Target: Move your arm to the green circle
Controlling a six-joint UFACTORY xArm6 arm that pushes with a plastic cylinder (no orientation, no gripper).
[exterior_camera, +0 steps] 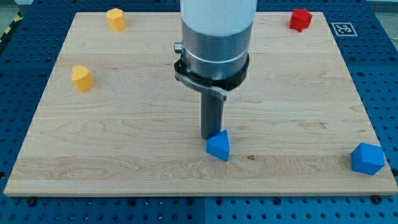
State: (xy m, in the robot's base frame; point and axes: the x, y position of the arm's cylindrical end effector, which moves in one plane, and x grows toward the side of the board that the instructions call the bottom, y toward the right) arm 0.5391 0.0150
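No green circle shows in the camera view; the arm's body hides the top middle of the board. My rod comes down at the board's middle, and my tip sits right behind a small blue block, touching or nearly touching its top-left side. Another blue block lies at the view's bottom right. A red block is at the top right. A yellow block is at the top left and a yellow heart-like block at the left.
The wooden board rests on a blue perforated table. A black-and-white marker tag sits just off the board's top right corner. The arm's large grey-white body hides the board's top middle.
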